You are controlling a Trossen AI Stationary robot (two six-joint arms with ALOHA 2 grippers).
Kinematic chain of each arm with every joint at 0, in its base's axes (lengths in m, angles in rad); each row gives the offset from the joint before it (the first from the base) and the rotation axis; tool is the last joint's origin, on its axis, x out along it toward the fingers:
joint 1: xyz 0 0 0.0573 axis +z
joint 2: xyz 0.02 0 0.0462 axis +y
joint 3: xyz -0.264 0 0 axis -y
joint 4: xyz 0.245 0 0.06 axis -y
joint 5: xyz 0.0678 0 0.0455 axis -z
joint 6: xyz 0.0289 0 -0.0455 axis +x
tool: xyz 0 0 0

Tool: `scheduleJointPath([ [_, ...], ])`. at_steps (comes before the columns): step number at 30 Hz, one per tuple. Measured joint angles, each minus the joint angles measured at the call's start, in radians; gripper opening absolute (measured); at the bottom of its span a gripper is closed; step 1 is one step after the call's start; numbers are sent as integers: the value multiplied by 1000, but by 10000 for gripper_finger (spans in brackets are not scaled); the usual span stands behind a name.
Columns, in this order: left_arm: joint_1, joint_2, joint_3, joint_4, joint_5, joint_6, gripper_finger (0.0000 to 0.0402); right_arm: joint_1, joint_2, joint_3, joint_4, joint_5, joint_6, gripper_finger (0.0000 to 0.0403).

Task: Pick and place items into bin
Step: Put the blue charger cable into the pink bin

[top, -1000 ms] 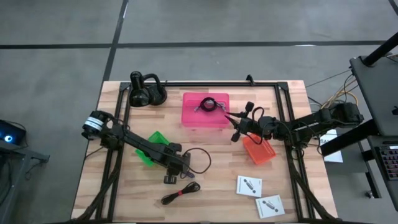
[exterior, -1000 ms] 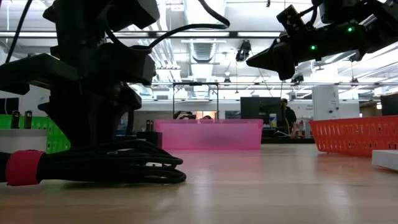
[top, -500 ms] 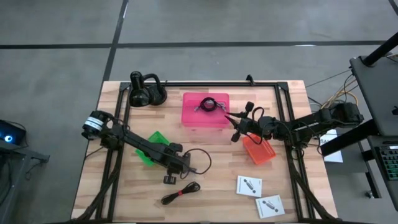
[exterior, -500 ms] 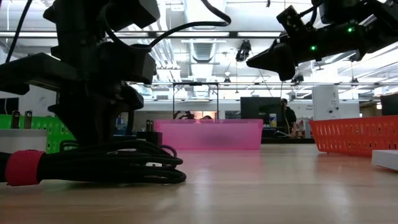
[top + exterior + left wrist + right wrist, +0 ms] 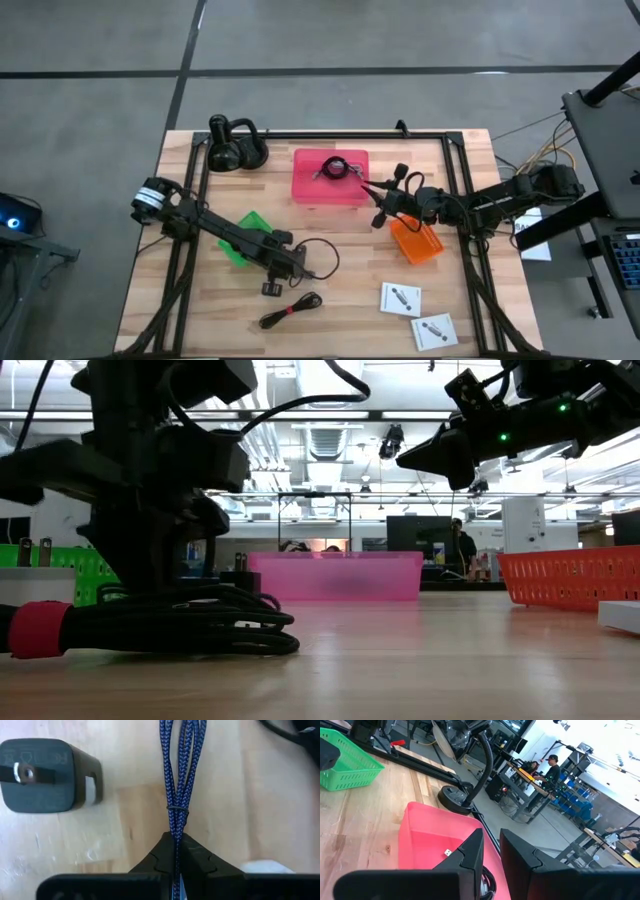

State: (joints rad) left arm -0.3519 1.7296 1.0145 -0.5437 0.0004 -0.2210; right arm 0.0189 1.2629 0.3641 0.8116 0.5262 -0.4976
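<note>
Left tool (image 5: 176,851): low over the desk (image 5: 350,300), pinching the blue cable (image 5: 177,765), beside a dark plug block (image 5: 42,775).
Black coiled cable (image 5: 290,311): on desk, near front.
Right tool (image 5: 372,205): narrowly parted, over the pink bin (image 5: 310,185).

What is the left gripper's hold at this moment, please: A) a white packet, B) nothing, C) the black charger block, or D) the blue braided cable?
D: in the left wrist view the left gripper has its fingers shut on the blue braided cable, while the black charger block lies apart on the table.
</note>
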Motion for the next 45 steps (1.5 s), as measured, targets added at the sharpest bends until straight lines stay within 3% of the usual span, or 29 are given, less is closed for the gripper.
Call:
scheduleJointPath([
  [11,4,-84,38,7,-26,102,3,0,0,0,-1,0,-1,52],
  [27,38,-96,106,58,-333,487,3,0,0,0,-8,0,-1,52],
  [36,149,-96,102,220,-376,787,3,0,0,0,-9,0,-1,52],
  [45,327,-96,101,269,-375,889,3,0,0,0,-12,0,-8,52],
])
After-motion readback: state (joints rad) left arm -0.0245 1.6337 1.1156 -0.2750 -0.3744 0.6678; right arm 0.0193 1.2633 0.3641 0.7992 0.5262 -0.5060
